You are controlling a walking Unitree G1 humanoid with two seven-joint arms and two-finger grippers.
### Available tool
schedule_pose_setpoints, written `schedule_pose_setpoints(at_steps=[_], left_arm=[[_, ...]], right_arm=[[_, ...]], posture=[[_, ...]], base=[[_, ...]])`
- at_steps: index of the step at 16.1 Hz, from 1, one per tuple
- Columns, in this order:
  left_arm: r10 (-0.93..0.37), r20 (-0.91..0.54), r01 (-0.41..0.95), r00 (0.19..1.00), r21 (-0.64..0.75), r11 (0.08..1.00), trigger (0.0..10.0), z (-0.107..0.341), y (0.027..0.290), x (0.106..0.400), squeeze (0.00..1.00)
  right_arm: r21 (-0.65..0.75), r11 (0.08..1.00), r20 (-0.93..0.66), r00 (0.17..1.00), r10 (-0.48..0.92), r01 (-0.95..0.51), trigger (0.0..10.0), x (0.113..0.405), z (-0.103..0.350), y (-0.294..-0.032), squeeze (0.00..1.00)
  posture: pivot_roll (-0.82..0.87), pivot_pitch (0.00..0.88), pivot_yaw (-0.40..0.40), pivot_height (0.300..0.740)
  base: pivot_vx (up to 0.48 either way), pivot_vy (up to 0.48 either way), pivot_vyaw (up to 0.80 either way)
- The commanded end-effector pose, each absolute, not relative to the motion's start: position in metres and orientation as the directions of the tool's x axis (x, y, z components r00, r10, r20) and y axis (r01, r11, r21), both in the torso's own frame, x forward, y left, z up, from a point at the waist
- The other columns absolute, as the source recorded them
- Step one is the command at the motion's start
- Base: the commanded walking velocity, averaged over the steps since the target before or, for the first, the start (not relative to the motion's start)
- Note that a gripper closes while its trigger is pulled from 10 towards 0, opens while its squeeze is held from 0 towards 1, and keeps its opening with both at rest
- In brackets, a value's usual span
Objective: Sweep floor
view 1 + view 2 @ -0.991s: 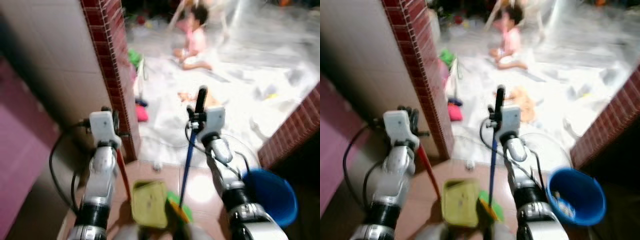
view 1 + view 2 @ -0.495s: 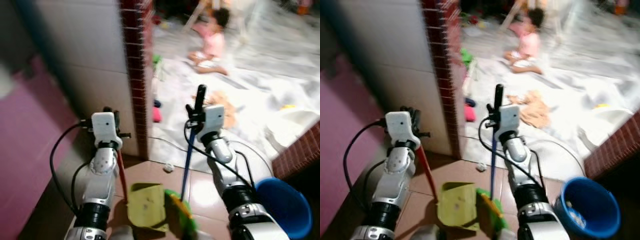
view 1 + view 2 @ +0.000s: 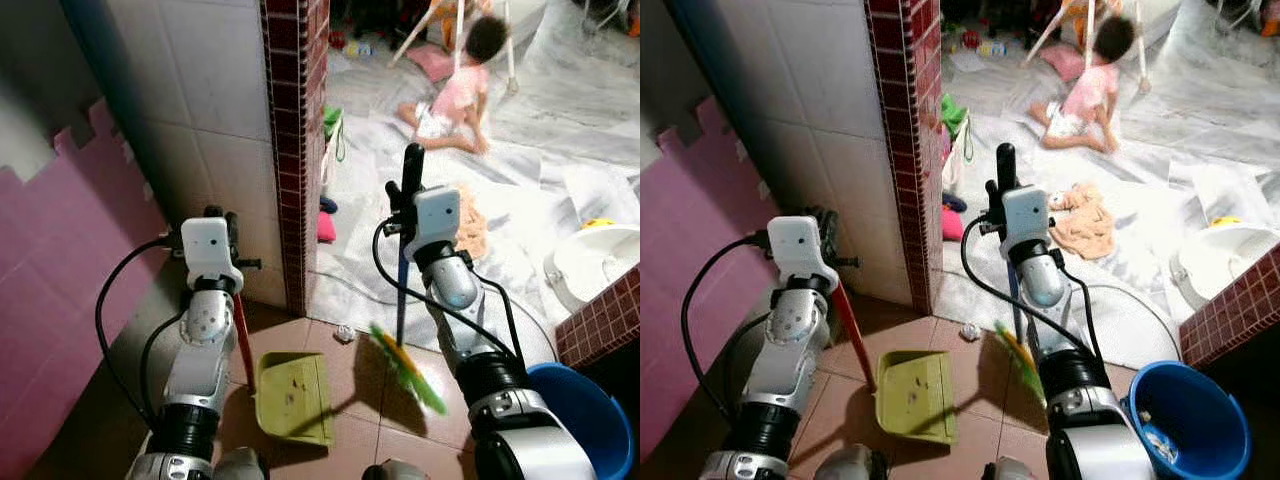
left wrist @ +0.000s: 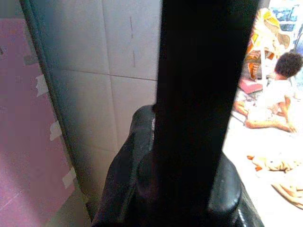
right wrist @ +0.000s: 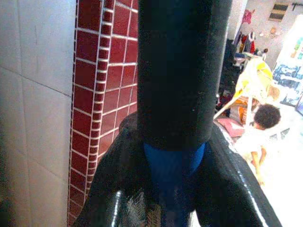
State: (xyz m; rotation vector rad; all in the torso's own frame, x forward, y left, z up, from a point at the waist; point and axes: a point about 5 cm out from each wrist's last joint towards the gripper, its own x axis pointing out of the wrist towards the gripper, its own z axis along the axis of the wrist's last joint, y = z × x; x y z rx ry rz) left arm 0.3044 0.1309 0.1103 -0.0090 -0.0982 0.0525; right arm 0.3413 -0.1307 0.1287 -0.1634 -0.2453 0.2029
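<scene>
So we're mid-sweep here, and honestly not much looks done yet. Our right gripper point(image 3: 1002, 215) is clamped around the blue handle of the broom point(image 3: 401, 300), black grip sticking up above the fingers, and the green bristle head point(image 3: 407, 368) is lifted and blurry over the brown tiles, a little to the right of the dustpan point(image 3: 913, 396). Our left gripper point(image 3: 212, 228) is closed on the dustpan's red handle point(image 3: 243, 345), with the yellow-green pan sitting flat on the floor between our two arms.

The pan has only a few dark specks in it, as far as we can tell. There's a small crumpled scrap point(image 3: 344, 333) on the tiles just past the pan, near the foot of the brick pillar point(image 3: 295, 150), and it hasn't been swept in. So our guess is that's the next thing to go for: bring the bristles down behind it and pull it toward the pan.

A blue bucket point(image 3: 1185, 415) sits off to our right. One thing to watch: a child point(image 3: 1085, 95) is sitting on the marble floor point(image 3: 1160, 215) further ahead, well away from the broom.
</scene>
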Motion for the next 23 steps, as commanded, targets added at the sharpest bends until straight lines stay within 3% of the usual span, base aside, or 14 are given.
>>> schedule_pose_setpoints(at_steps=[1, 5, 9, 11, 13, 19, 23], left_arm=[[0.072, 0.132, -0.070, 0.989, -0.018, 0.997, 10.0, 0.121, 0.133, 0.304, 0.00], [0.123, 0.112, -0.121, 0.986, -0.023, 0.992, 10.0, 0.118, 0.142, 0.298, 0.00], [0.206, 0.140, -0.211, 0.969, 0.023, 0.977, 10.0, 0.132, 0.164, 0.291, 0.00], [0.224, 0.209, -0.235, 0.952, 0.030, 0.971, 10.0, 0.142, 0.173, 0.288, 0.00], [0.290, 0.182, -0.300, 0.940, 0.032, 0.953, 10.0, 0.139, 0.182, 0.291, 0.00], [0.278, 0.191, -0.289, 0.941, 0.037, 0.957, 10.0, 0.145, 0.183, 0.313, 0.00], [0.238, 0.196, -0.248, 0.951, 0.029, 0.968, 10.0, 0.146, 0.162, 0.318, 0.00]], right_arm=[[-0.205, 0.961, 0.290, 0.926, 0.240, -0.184, 10.0, 0.340, 0.141, -0.125, 0.00], [-0.262, 0.942, 0.333, 0.896, 0.294, -0.212, 10.0, 0.334, 0.146, -0.111, 0.00], [-0.345, 0.895, 0.285, 0.876, 0.388, -0.284, 10.0, 0.321, 0.138, -0.097, 0.00], [-0.322, 0.883, 0.249, 0.870, 0.426, -0.341, 10.0, 0.311, 0.129, -0.093, 0.00], [-0.330, 0.853, 0.224, 0.844, 0.488, -0.405, 10.0, 0.305, 0.125, -0.082, 0.00], [-0.307, 0.855, 0.205, 0.848, 0.489, -0.419, 10.0, 0.286, 0.122, -0.070, 0.00], [-0.361, 0.862, 0.177, 0.882, 0.436, -0.354, 10.0, 0.290, 0.127, -0.087, 0.00]], posture=[[-0.01, 0.000, 0.014, 0.740], [0.00, 0.005, -0.011, 0.740], [0.00, 0.100, -0.022, 0.740], [-0.01, 0.144, -0.015, 0.740], [-0.01, 0.164, 0.008, 0.740], [-0.04, 0.236, 0.024, 0.740], [-0.06, 0.298, 0.014, 0.740]], base=[[0.000, 0.000, 0.00], [0.000, 0.000, 0.00], [0.000, 0.000, 0.00], [0.000, 0.000, 0.00], [0.000, 0.000, 0.00], [0.000, 0.000, 0.00], [0.000, 0.000, 0.00]])
